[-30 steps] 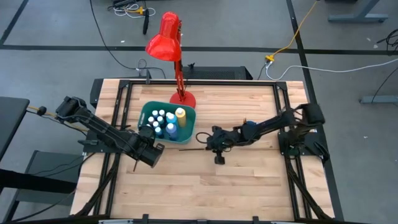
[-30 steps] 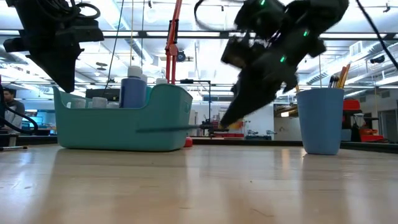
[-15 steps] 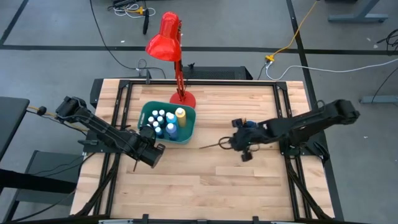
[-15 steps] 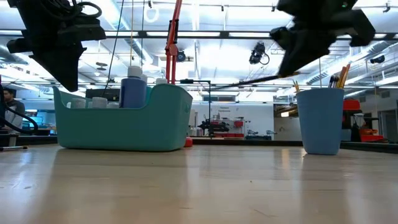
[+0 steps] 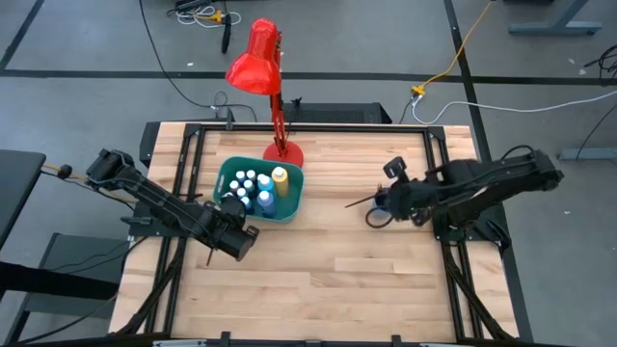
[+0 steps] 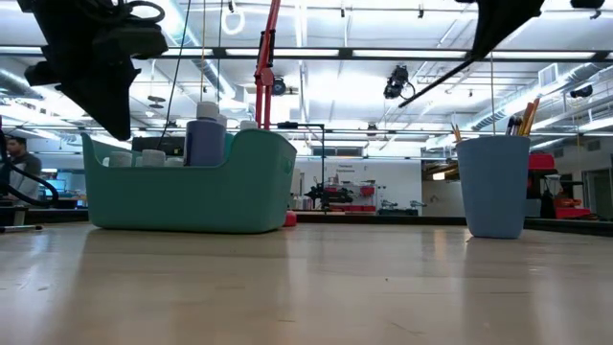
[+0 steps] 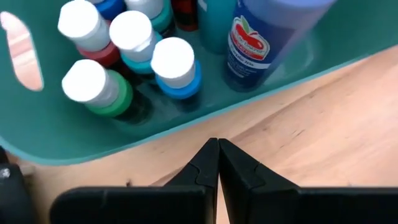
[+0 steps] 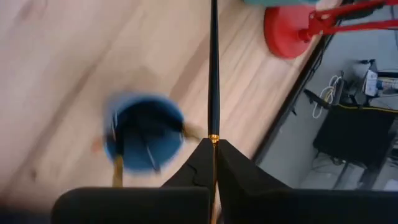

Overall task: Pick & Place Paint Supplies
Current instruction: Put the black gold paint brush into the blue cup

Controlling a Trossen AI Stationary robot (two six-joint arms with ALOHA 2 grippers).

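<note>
My right gripper is shut on a thin dark-handled brush and hangs above the small blue cup. The cup stands on the table's right part with brush ends sticking out of it. The teal bin stands left of centre and holds several white-capped paint bottles and a taller yellow bottle. My left gripper is shut on nothing and hovers just outside the bin's near left wall. My right gripper pinches the brush at its gold ferrule between the two fingertips. The dark handle sticks straight out ahead of the fingers, along them. The brush is lifted clear, slanting down toward the table's left. Its bristle end is hidden between the fingers.
A red desk lamp stands on its base just behind the bin, its head reaching past the far edge. Black frame rails run along the table's sides. Bare wood lies across the near half.
My right gripper has risen and gone from beside the bin toward the table's right edge, turning as it went, and now hangs over the blue cup. The brush came with it, from lying low and level to lifted high and slanting.
</note>
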